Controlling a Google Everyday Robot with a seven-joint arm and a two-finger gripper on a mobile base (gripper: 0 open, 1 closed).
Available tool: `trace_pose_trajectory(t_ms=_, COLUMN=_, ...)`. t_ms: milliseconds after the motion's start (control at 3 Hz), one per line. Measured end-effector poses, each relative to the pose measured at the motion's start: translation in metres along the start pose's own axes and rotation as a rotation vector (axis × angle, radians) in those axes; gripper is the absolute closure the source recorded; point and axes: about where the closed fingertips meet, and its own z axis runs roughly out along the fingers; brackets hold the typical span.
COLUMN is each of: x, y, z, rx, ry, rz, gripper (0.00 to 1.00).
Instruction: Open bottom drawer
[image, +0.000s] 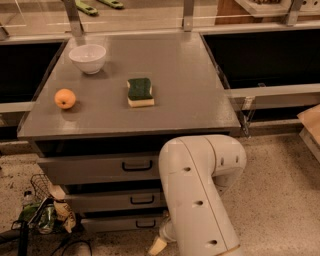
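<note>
The bottom drawer (117, 223) is the lowest and narrowest of three grey drawer fronts under the grey tabletop (185, 95). Its small black loop handle (145, 224) shows near its middle. The front looks flush, stepped back under the middle drawer (107, 201). My white arm (200, 195) bends down in front of the cabinet's right side and hides the drawers' right ends. My gripper (158, 243) hangs low at the arm's end, just below and right of the bottom drawer's handle; most of it is covered by the arm.
On the tabletop sit a white bowl (87, 58), an orange (65, 98) and a green-and-yellow sponge (139, 91). A wire basket with bottles and cables (42, 212) stands on the floor left of the drawers. The top drawer (97, 169) is the widest.
</note>
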Motion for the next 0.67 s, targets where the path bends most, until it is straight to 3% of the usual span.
trace_pose_trajectory(t_ms=667, x=-0.0044, y=0.0044, z=0.0182, rx=-0.023, ry=0.021, rz=-0.017, gripper=0.00)
